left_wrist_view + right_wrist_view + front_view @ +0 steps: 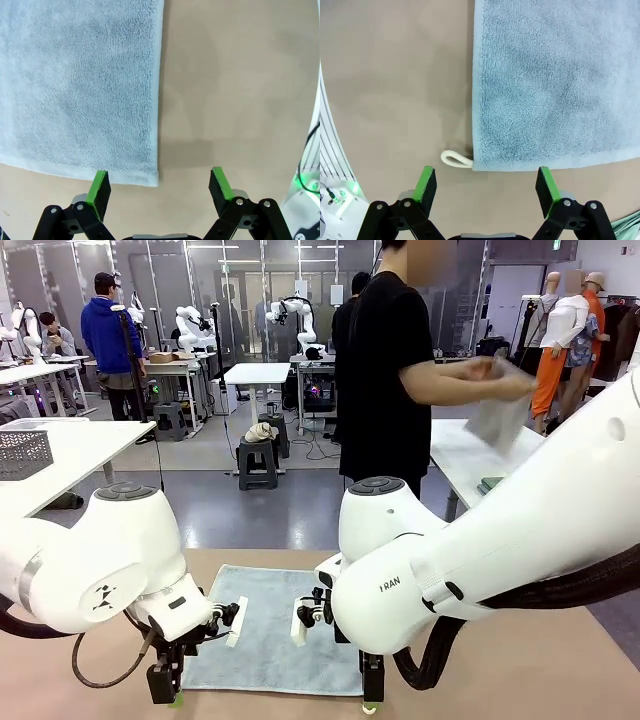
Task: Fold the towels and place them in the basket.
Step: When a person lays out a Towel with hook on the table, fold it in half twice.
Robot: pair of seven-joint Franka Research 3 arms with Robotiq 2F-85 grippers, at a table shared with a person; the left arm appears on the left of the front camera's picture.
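Note:
A pale blue-grey towel point(262, 632) lies flat on the tan table between my two arms. My left gripper point(166, 687) hangs open just over its near left corner. In the left wrist view the towel point(80, 85) spreads up and left, and its corner lies between the open fingers of the left gripper point(160, 175). My right gripper point(372, 692) stands open at the near right corner. Under the right gripper point(485, 172) the towel point(555, 80) shows a white loop tag point(456, 160). A dark grey mesh basket point(22, 452) sits on the white table at far left.
A person stands across the table, turned to a white side table point(470, 455), holding a pale grey sheet point(500, 412). A small green item point(490, 483) lies on that table. A strip of green cloth point(629, 231) shows at the right wrist view's lower right corner. Bare tabletop point(235, 85) surrounds the towel.

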